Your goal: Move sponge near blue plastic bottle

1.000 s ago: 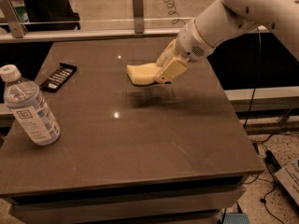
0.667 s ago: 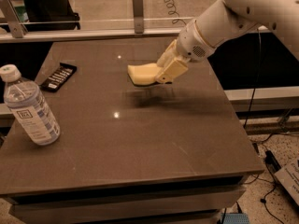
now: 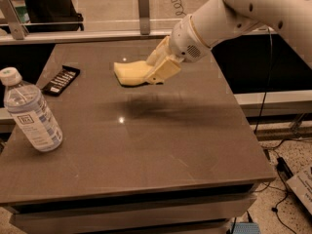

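The pale yellow sponge (image 3: 129,73) hangs in the air above the middle of the brown table (image 3: 146,145), with its shadow on the tabletop below. My gripper (image 3: 157,71) is shut on the sponge's right end, and the white arm reaches in from the upper right. The blue plastic bottle (image 3: 31,112), clear with a white cap and a white-and-blue label, stands upright near the table's left edge, well to the left of and nearer than the sponge.
A black flat packet with white marks (image 3: 60,80) lies at the table's far left. A metal rail (image 3: 87,26) with posts runs behind the table. Cables and floor lie to the right of the table.
The arm and the held sponge have shifted to the left, toward the bottle's side of the table. The bottle and the black packet have not moved.
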`<state>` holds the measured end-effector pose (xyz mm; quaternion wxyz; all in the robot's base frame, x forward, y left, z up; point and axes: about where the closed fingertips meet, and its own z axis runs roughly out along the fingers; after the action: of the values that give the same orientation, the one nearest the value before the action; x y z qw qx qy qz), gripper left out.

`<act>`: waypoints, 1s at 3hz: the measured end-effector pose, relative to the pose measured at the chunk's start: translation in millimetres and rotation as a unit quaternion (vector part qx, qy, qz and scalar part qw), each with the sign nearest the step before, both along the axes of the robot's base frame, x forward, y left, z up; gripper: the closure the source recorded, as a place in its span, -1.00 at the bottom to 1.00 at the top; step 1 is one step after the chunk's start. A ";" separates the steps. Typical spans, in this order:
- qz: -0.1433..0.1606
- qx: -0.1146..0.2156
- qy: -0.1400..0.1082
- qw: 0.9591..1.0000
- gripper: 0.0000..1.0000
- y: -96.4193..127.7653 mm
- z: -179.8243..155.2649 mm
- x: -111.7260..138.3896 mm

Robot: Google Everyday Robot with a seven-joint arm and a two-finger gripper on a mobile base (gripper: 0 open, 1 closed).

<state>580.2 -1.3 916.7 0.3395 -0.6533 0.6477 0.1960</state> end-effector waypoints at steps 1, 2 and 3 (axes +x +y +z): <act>0.038 0.020 -0.013 0.999 1.00 49.8 6.7 -17.7; 0.071 0.022 -0.011 0.997 1.00 91.7 -5.9 -34.3; 0.091 0.018 -0.003 0.996 1.00 118.4 -22.8 -50.7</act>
<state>529.5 117.1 893.9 0.3338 -0.7041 0.5808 0.2357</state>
